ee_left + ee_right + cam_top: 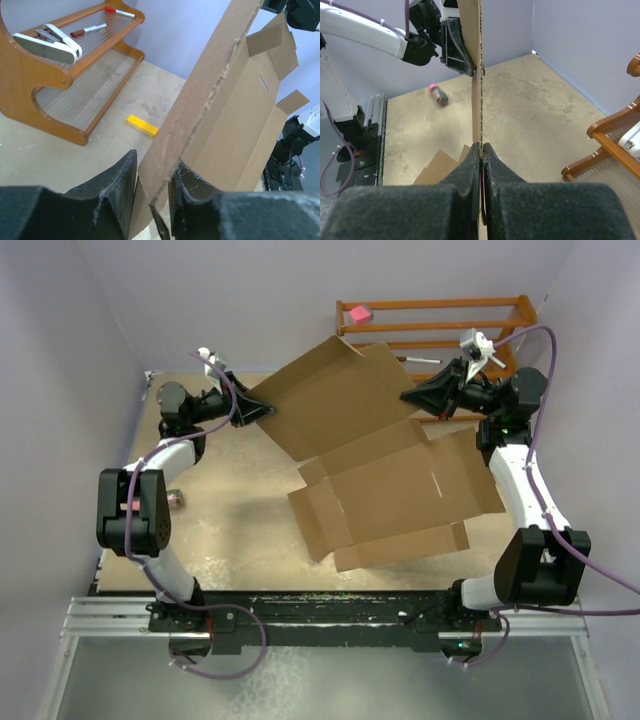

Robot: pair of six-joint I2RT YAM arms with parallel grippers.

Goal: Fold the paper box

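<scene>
Table (225, 540) spans centre frame. Paper box (390, 480): an open brown corrugated blank, centre to centre-right in the top view. Its lower tray portion hangs above the table with short flaps standing, and its upper panel is raised toward upper middle. Wooden rack (440, 306) sits upper right, behind the panel. Left gripper (262, 410), upper left, is clamped across the raised panel's left corner. Right gripper (408, 398), upper right, is pinched tight on the opposite edge. Judged step: swinging this panel over along its crease. Move both wrists together at equal height to avoid twisting the panel or tearing it at the pinch points, and watch that the tray does not swing. A yellow block (142, 125) lies near the rack.
</scene>
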